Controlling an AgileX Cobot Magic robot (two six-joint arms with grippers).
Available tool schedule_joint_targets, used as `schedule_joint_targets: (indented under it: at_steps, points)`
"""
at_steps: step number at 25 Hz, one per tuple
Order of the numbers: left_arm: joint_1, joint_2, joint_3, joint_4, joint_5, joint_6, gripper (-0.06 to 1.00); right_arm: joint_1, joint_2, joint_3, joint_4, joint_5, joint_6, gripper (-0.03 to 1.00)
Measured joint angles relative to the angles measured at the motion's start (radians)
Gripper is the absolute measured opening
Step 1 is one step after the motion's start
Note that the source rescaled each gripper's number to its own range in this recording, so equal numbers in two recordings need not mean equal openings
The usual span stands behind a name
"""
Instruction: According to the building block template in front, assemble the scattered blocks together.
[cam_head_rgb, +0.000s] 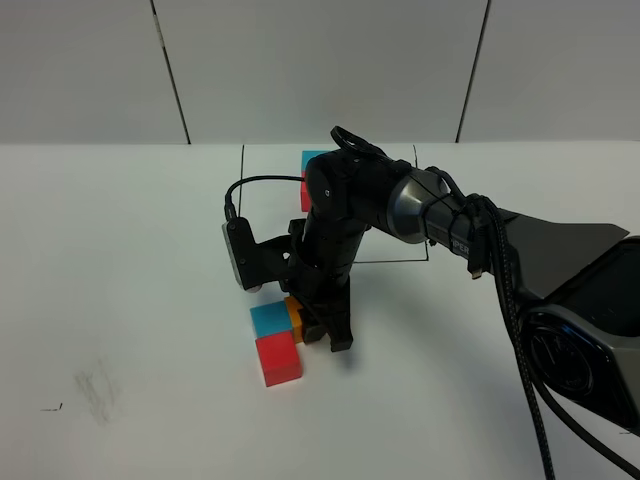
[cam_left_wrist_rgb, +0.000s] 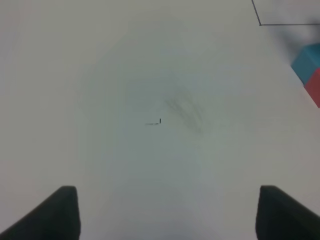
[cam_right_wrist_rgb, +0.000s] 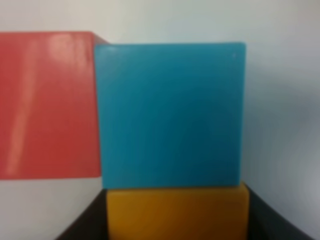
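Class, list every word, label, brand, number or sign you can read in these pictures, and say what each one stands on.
No readable text anywhere.
blue cube, red cube, orange cube: plain faces, no print.
table: a small black mark, only a stroke, not a letter.
right arm: any lettering is too small to read.

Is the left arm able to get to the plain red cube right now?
Probably yes. Only bare table lies between the open left gripper and the red cube. The right gripper, shut on the matte orange cube, reaches in from the other side.
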Motion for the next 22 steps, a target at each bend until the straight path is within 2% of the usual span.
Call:
schedule_joint_targets:
  at_steps: [22]
  points:
    - [0.0, 0.0, 0.0, 0.0, 0.0, 0.0, 0.58, 0.0, 0.015, -0.013, 0.012, 0.04, 0.001, 0.0]
